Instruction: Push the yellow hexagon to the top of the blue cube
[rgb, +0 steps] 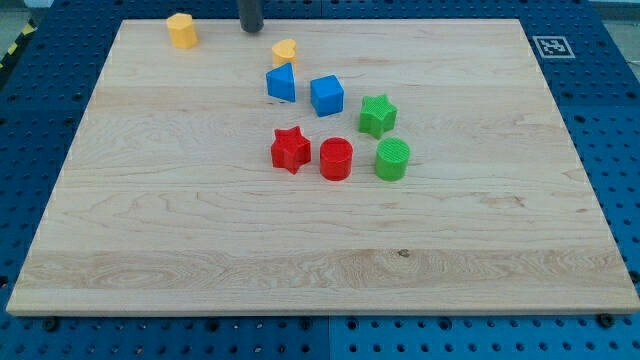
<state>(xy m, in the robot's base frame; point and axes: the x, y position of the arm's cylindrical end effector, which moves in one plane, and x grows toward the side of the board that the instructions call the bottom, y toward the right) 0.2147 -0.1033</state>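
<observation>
The yellow hexagon (182, 30) sits near the board's top left corner. The blue cube (327, 95) sits near the board's upper middle. My tip (250, 29) is at the top edge of the board, to the right of the yellow hexagon and up-left of the blue cube, touching neither. A yellow heart (285, 51) lies just down-right of the tip. A blue triangle block (282, 83) sits just left of the blue cube.
A green star (377, 115) lies right of the blue cube. A red star (290, 149), a red cylinder (336, 159) and a green cylinder (392, 159) form a row below. The wooden board (150, 220) lies on a blue perforated table.
</observation>
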